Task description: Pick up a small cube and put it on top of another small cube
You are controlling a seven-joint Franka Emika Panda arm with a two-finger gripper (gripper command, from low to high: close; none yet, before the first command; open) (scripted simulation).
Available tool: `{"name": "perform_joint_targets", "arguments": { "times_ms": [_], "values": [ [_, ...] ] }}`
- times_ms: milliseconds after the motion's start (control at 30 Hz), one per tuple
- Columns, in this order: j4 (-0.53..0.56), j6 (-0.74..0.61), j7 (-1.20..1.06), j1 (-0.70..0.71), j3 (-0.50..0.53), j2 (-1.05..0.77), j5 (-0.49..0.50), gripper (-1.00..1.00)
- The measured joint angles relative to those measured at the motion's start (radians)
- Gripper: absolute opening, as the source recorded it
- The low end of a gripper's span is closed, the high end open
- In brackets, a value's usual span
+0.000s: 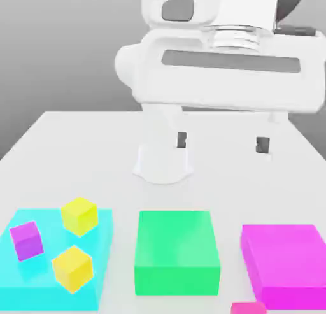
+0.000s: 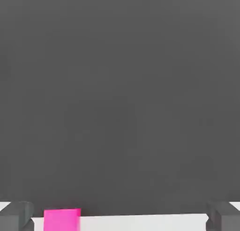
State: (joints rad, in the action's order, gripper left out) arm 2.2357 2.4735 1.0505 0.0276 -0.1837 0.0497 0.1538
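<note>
The light on my white table (image 1: 83, 147) is bright, even and soft. A pale shadow lies around my base (image 1: 162, 169). The green block (image 1: 177, 252) looks slightly blurred at its edges. Behind the table the background is dim grey.

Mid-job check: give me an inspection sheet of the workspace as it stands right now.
Surface: white table, flat.
Job's things: crimson cube at the near edge in front of the magenta block; purple cube on the cyan slab.
Clutter: two yellow cubes on the cyan slab; green block in the middle.
Grippers: gripper above the table, jaws open, holding nothing.
Cables: nothing seen.
Surroundings: plain grey backdrop.
</note>
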Motion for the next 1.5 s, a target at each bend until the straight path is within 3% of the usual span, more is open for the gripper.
{"name": "perform_joint_targets", "arguments": {
  "times_ms": [400, 533, 567, 767, 933, 1267, 1367, 1467, 1500],
  "values": [
    [-0.034, 0.109, 0.092, -0.062, -0.028, -0.423, 0.013, 0.00],
    [-0.061, 0.206, 0.123, -0.093, 0.004, -0.568, 0.045, 0.00],
    [-0.067, 0.227, 0.129, -0.100, 0.013, -0.595, 0.054, -1.00],
    [-0.070, 0.239, 0.131, -0.104, 0.017, -0.609, 0.057, -1.00],
    [-0.040, 0.135, 0.100, -0.074, -0.015, -0.475, 0.009, -1.00],
    [0.126, 0.023, 0.282, 0.151, 0.224, -0.192, -0.097, -1.00],
    [0.181, -0.004, 0.351, 0.296, 0.305, -0.105, -0.131, -1.00],
    [0.218, 0.070, 0.397, 0.387, 0.344, -0.140, -0.178, -1.00],
    [0.224, 0.093, 0.399, 0.389, 0.344, -0.157, -0.186, 1.00]
  ]
}}
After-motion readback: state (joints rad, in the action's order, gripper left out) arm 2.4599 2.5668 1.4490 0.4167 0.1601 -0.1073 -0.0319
